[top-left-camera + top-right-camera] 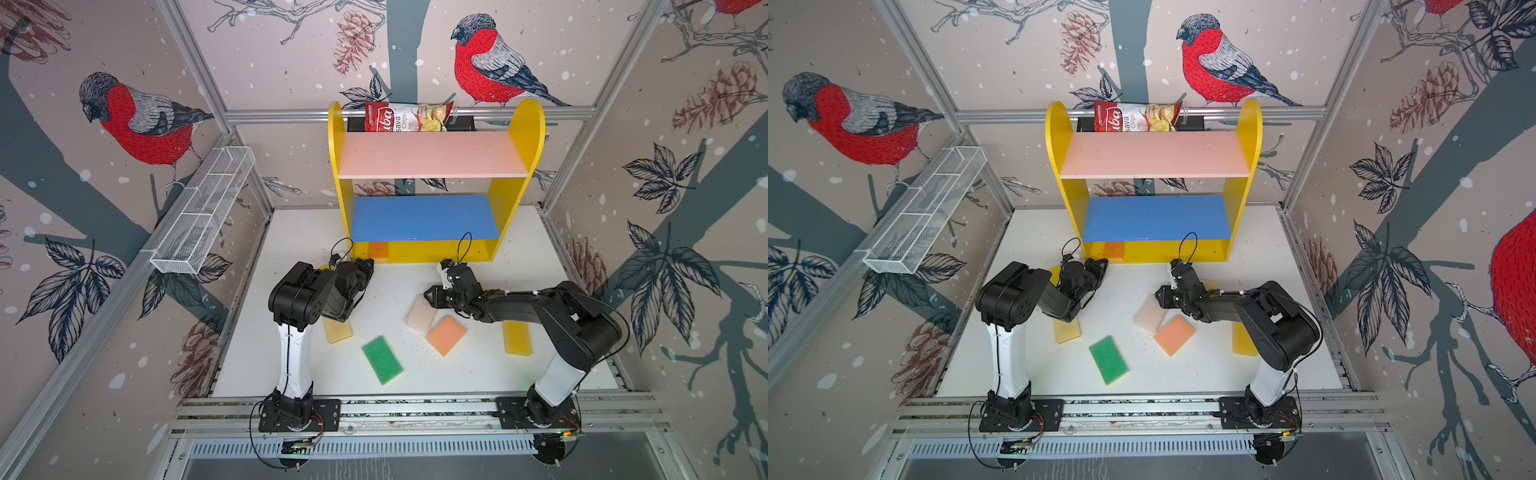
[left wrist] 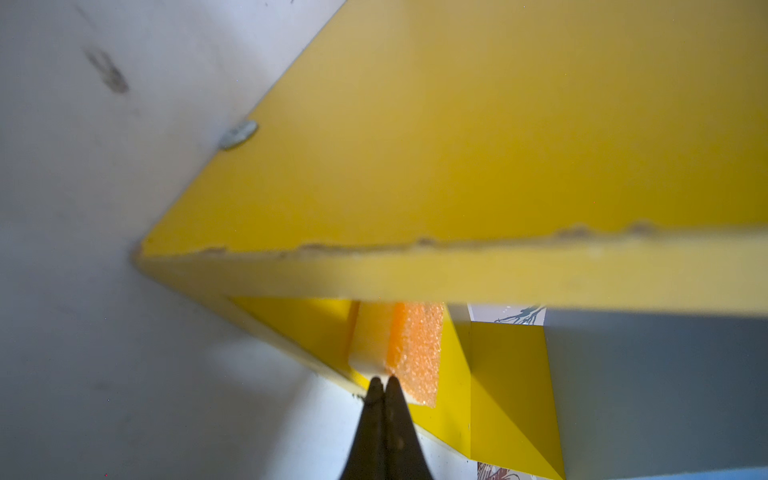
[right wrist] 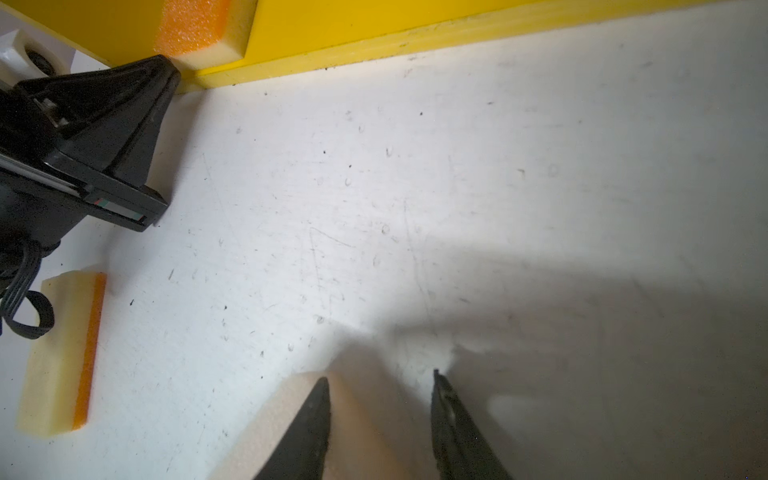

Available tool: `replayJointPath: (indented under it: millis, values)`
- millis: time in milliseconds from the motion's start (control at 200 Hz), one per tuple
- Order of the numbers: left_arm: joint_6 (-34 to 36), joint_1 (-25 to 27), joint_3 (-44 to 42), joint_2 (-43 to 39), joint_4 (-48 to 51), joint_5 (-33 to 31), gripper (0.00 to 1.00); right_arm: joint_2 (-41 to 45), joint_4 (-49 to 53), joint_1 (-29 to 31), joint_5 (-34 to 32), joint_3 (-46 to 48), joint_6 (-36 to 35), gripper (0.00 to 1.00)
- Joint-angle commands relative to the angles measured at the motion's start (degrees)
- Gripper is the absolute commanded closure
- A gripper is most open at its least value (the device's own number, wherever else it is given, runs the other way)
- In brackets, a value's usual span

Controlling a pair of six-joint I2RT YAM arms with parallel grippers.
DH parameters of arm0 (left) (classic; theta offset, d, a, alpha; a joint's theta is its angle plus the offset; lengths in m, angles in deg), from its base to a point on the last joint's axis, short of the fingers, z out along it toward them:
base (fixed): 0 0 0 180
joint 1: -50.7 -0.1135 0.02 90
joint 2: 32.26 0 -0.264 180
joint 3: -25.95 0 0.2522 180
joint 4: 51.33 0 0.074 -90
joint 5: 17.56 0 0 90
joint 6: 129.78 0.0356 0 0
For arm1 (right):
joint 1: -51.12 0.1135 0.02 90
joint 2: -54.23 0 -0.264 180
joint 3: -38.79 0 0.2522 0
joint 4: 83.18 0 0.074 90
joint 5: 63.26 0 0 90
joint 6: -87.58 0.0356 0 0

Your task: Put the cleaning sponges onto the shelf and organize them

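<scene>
1. The left gripper (image 2: 382, 380) has its fingers pressed together with nothing between them. Its tips are right at the near end of the orange-topped sponge (image 2: 399, 345).
2. That orange-topped sponge lies on the yellow base of the shelf (image 1: 525, 124), at the base's left end under the blue board. In both top views only its front shows.
3. The right gripper (image 3: 380, 378) has its jaws spread, and one finger (image 3: 316, 415) crosses a corner of the pale pink sponge (image 3: 282, 419). I cannot tell whether it touches.
4. In a top view the pale pink sponge (image 1: 419, 316) lies near the middle of the worktop (image 1: 478, 374), its edge against the salmon sponge (image 1: 446, 334).
5. The green sponge (image 1: 382, 359) lies flat, apart from the others, nearer the worktop's front edge.
6. The pale yellow sponge (image 1: 337, 330) lies partly under the left arm.
7. The yellow sponge (image 1: 517, 337) lies toward the right edge, partly under the right arm.
8. The shelf stands at the middle of the worktop's back edge. A chips bag (image 1: 407, 116) sits behind its pink board, and a wire basket (image 1: 203, 212) hangs on the left wall.
</scene>
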Motion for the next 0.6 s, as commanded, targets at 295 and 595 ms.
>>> replayJointPath:
  millis: [295, 595]
  values:
    - [4.36, 0.05, -5.01, -8.00, 13.30, 1.29, 1.00, 2.89, 4.68, 0.08, 0.52, 0.08, -0.52, 0.59]
    - [11.43, -0.50, -5.60, -25.74, 25.82, 2.19, 0.97, 8.86, 6.08, 0.75, -0.36, 0.34, 0.12, 0.58]
